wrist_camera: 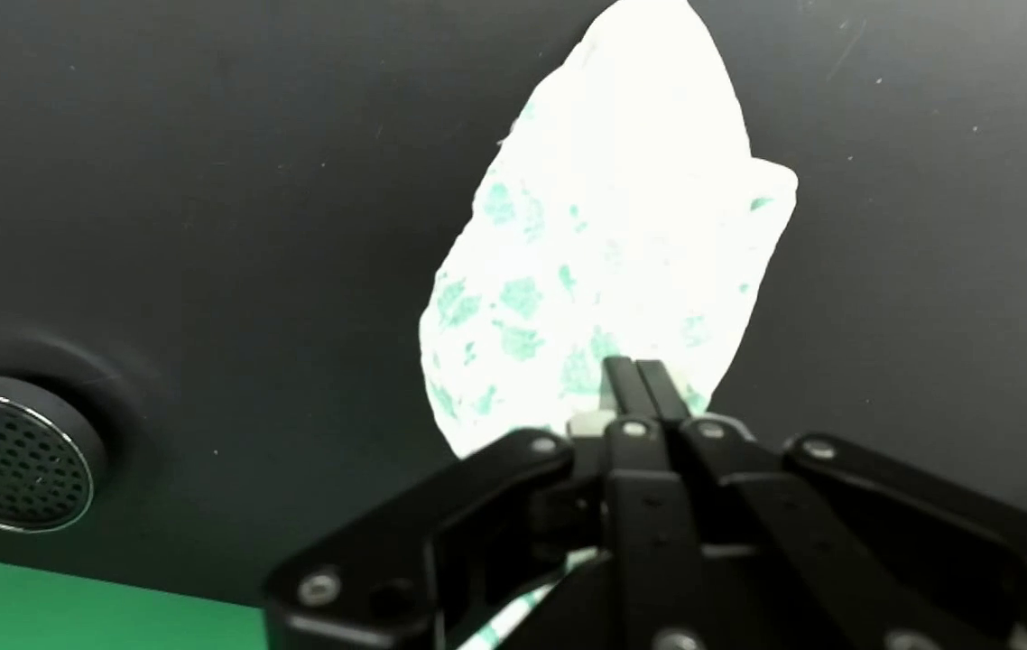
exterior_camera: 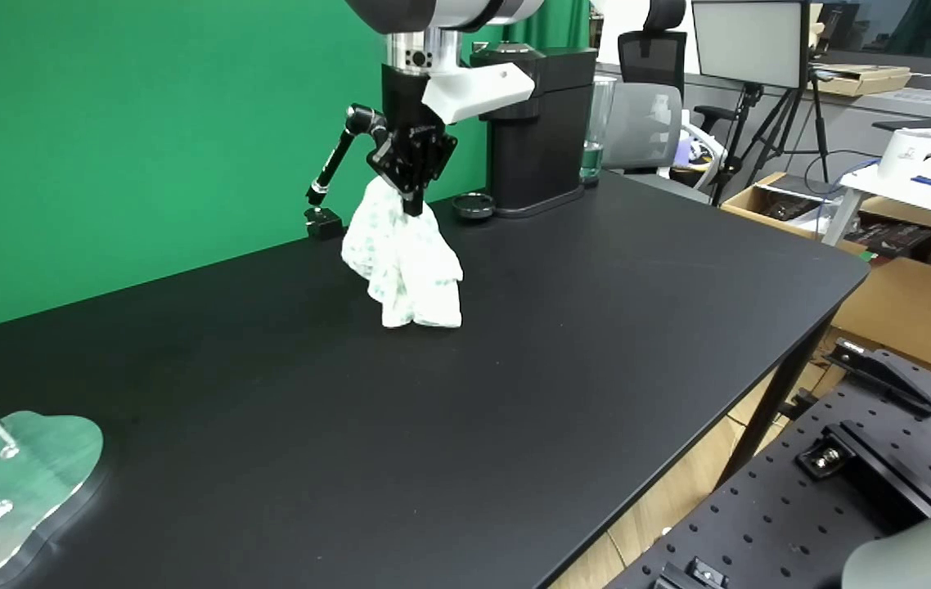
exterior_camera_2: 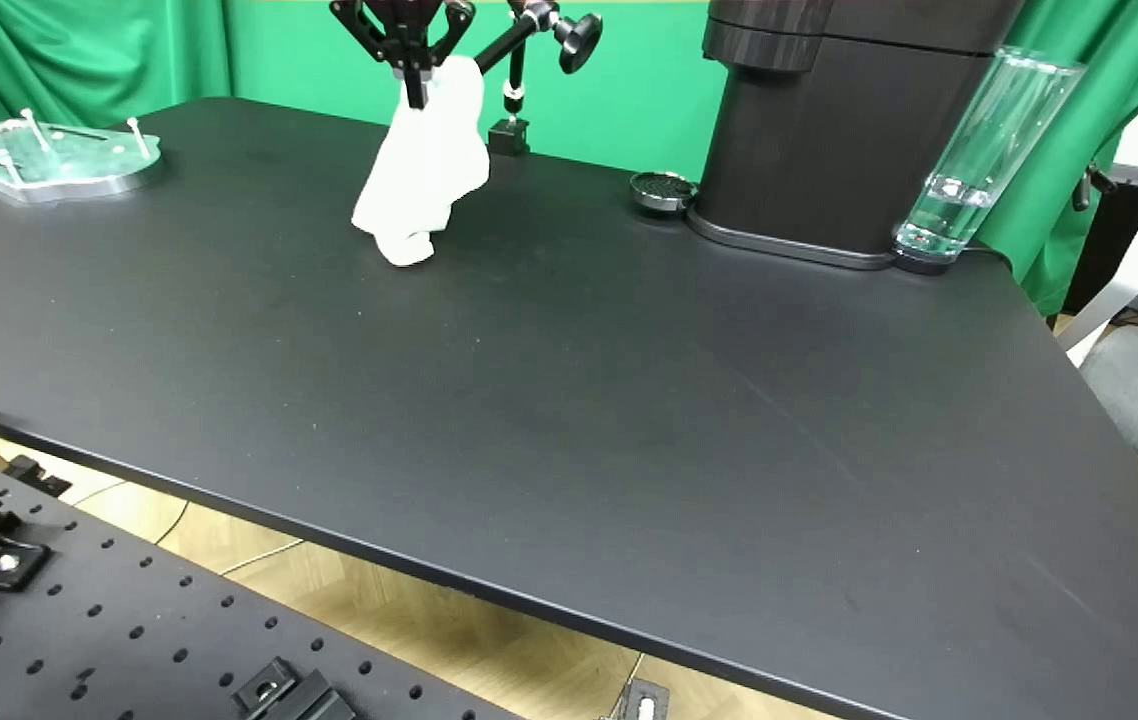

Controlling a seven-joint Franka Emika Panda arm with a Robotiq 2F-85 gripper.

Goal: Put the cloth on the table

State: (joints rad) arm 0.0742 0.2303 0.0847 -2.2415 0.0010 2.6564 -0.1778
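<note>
The cloth is white with pale green patches. It hangs bunched from my gripper in both exterior views, as a white cloth (exterior_camera: 412,274) and again as the cloth (exterior_camera_2: 424,165). In the wrist view the cloth (wrist_camera: 604,235) spreads out beyond the fingertips. My gripper (exterior_camera: 413,204) points down and is shut on the cloth; it also shows as the gripper (exterior_camera_2: 416,95) and the gripper (wrist_camera: 635,366). The cloth's lower end is at or just above the black table (exterior_camera: 351,458); I cannot tell if it touches. The pinched part is hidden between the fingers.
A black coffee machine (exterior_camera: 535,139) with a clear water tank (exterior_camera_2: 984,160) stands at the back. A small round drip tray (exterior_camera_2: 664,190) is beside it. A black jointed stand (exterior_camera: 322,217) is behind the cloth. A greenish clear plate with pegs (exterior_camera: 32,458) lies on the table.
</note>
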